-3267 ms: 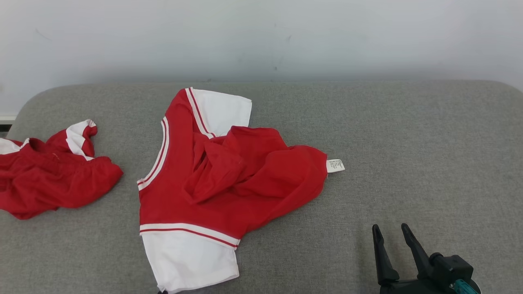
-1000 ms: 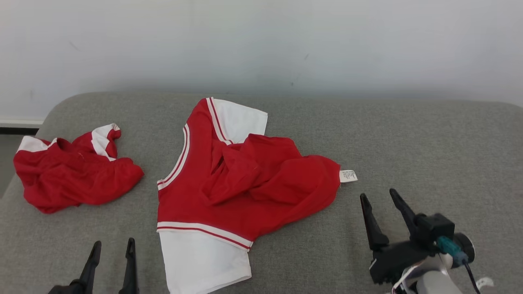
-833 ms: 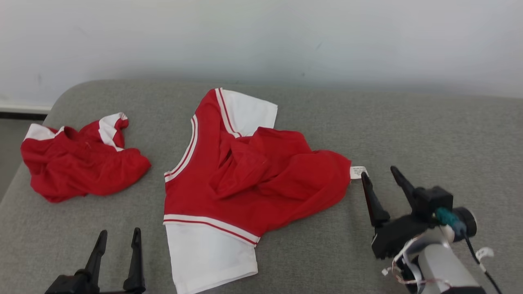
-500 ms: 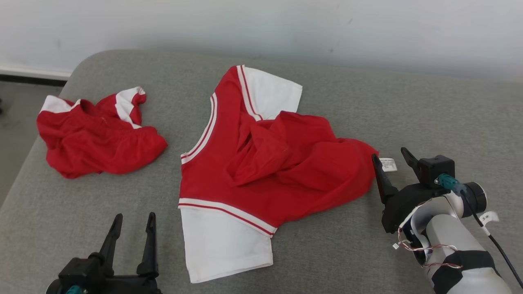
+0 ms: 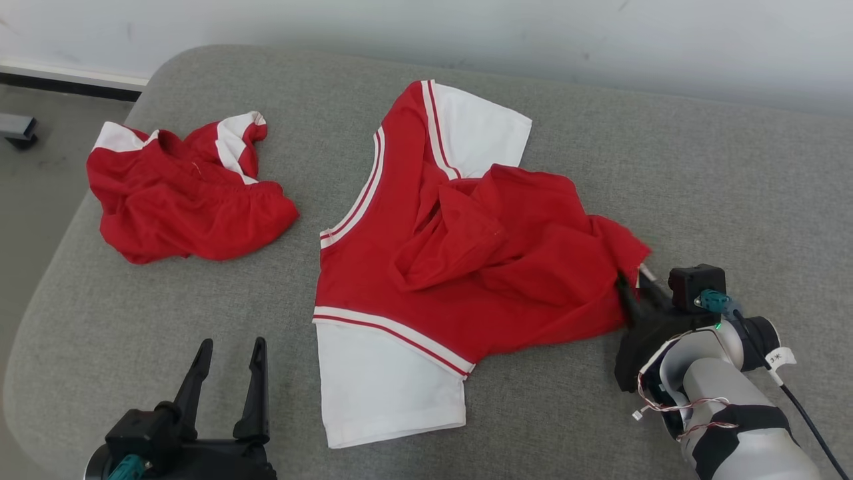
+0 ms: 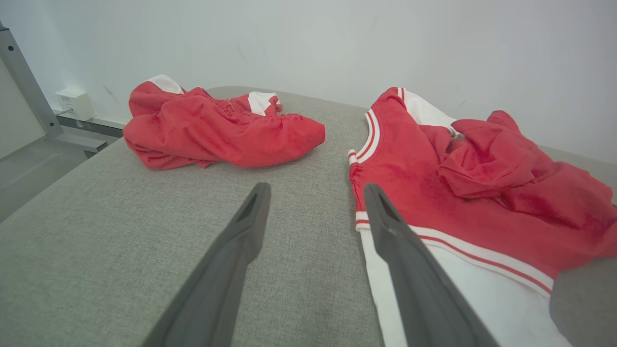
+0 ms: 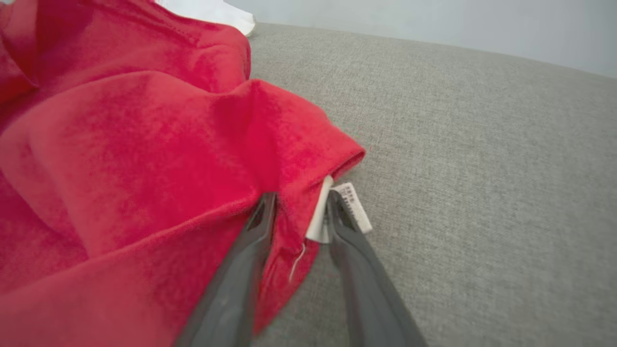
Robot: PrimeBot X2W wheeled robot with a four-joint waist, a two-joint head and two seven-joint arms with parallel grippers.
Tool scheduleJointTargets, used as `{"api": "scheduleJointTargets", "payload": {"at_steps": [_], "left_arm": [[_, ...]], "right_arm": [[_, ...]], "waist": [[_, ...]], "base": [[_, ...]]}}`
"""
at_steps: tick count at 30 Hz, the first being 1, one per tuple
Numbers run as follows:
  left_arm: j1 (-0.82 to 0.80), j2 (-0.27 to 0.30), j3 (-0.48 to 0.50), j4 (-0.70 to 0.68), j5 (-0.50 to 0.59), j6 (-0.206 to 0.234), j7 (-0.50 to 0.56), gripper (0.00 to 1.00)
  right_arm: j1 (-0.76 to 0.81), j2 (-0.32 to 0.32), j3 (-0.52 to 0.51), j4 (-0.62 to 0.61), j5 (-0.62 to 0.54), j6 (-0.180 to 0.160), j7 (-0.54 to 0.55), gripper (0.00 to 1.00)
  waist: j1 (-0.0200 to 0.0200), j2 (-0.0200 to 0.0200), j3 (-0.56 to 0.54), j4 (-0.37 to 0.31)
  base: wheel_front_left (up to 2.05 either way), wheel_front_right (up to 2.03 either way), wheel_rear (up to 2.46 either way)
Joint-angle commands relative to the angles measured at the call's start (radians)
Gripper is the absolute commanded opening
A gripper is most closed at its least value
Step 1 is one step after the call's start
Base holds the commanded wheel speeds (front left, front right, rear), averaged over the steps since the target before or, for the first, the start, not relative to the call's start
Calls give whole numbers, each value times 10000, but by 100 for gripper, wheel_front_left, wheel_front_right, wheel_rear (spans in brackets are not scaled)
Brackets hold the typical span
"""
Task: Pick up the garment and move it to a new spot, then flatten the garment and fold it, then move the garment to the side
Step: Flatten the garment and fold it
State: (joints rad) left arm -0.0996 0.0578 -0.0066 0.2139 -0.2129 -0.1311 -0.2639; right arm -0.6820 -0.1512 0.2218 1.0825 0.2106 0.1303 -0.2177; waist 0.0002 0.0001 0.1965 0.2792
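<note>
Off to my left a second red-and-white cloth lies crumpled near the edge of the grey padded surface, well apart from my work. A pale wall stands behind. Past that edge I see bare floor, a grey metal post and a small white box low on the wall

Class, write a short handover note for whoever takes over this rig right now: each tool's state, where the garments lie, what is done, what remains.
Left tool: open, holding nothing, over the grey cushion near the shirt's white sleeve.
Right tool: closing on the red edge of the shirt, beside its white label.
Shirt: crumpled mid-cushion, not lifted. A second red garment lies bunched to its left, untouched.
Done: nothing yet, first grip under way.
Left to do: lift and move the shirt, flatten, fold, set aside.
</note>
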Motion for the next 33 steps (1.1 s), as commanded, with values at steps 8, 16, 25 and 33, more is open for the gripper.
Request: {"api": "scheduleJointTargets", "payload": {"at_steps": [8,16,25,33], "left_arm": [[288,-8,113,66,130,11,-7,100],[615,52,302,-40,211,11,-7,100],[819,81,314,-74,227,12,-7,100],[856,73,274,-103,138,12,-6,100]], "right_arm": [[556,121,378,-564,455,12,-471,0],[2261,-134,-3,-3114,250,12,-478,0],[4851,53,-1195,-5646,40,12,-454,0],[6793,454,-2230,-6925,-111,12,32,100]], "waist": [[-2,-1,-517,-661],[-2,-1,-867,-1290],[-2,-1,-1050,-1769],[-2,-1,-1031,-1839]], "base": [[0,0,0],[0,0,0],[0,0,0],[0,0,0]]}}
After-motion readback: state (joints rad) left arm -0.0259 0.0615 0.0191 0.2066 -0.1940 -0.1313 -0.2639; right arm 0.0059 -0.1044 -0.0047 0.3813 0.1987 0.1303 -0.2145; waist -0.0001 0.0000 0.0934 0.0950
